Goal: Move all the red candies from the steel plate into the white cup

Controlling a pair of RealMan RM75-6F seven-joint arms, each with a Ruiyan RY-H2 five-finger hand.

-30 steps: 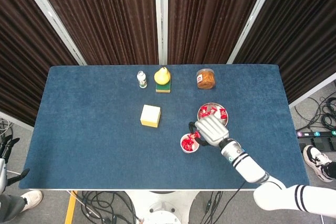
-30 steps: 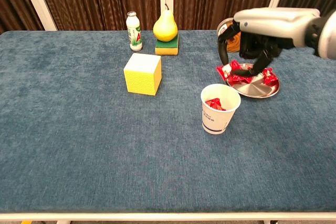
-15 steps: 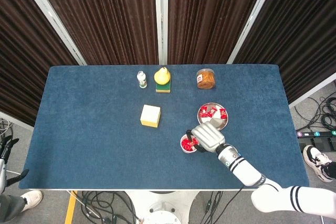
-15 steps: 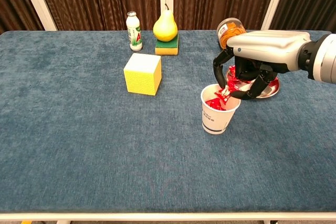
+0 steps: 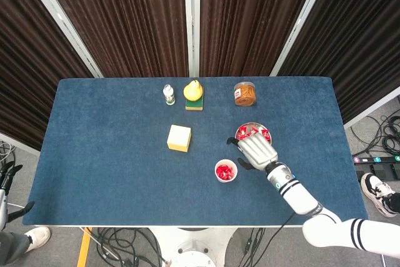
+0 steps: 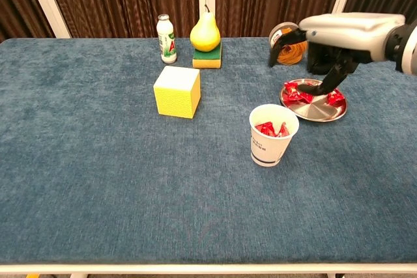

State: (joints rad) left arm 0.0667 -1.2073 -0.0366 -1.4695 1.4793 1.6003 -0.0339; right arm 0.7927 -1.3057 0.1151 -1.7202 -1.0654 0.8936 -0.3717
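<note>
right hand [image 6: 326,47]: back hovering over the steel plate [image 6: 324,112], fingers spread, holding nothing
just changed: its candy is now sitting in the white cup [image 6: 273,135]
red candies [image 6: 298,95]: a few are still waiting on the plate

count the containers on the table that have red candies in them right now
2. The white cup near the table's front holds several red candies, and the steel plate behind it to the right holds more, under the right hand. Candies may be hidden under the hand.

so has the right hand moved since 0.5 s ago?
Yes. The right hand has pulled back from over the white cup to above the steel plate, empty.
</note>
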